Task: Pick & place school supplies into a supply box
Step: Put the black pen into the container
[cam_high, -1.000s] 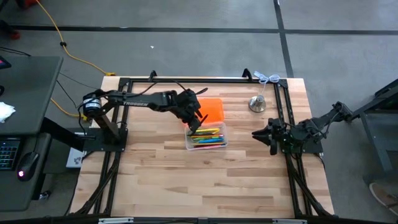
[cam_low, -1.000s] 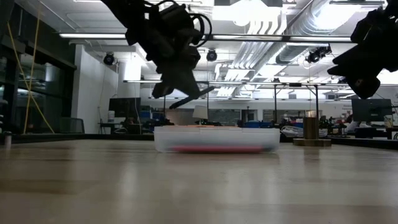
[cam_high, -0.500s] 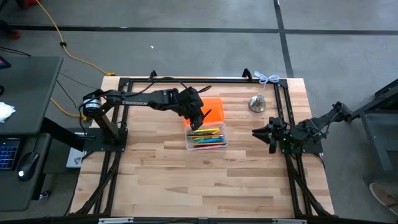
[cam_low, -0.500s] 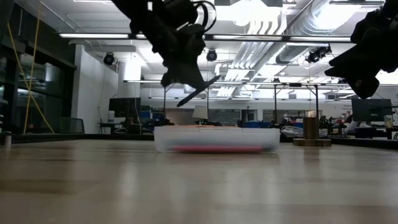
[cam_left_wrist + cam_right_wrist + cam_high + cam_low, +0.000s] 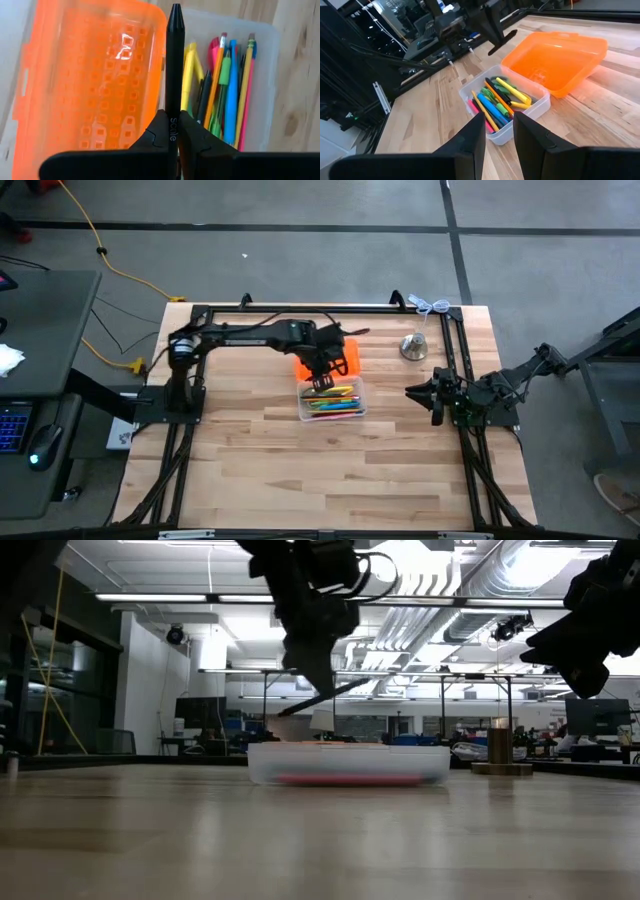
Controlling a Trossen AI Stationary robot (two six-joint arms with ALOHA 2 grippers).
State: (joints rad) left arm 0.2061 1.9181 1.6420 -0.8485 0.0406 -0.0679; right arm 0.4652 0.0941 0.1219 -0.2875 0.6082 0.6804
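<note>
While the left gripper point(image 5: 171, 131) hangs above the supply box point(image 5: 331, 401), its fingers are clamped on a black marker point(image 5: 174, 60) that points out over the seam between the clear tray and the open orange lid point(image 5: 90, 85); pens, pencils and markers point(image 5: 227, 85) lie inside the tray; the right gripper point(image 5: 414, 394), jaws parted and empty, waits at the table's point(image 5: 330, 470) right edge, beside the silver bell point(image 5: 414, 346).
</note>
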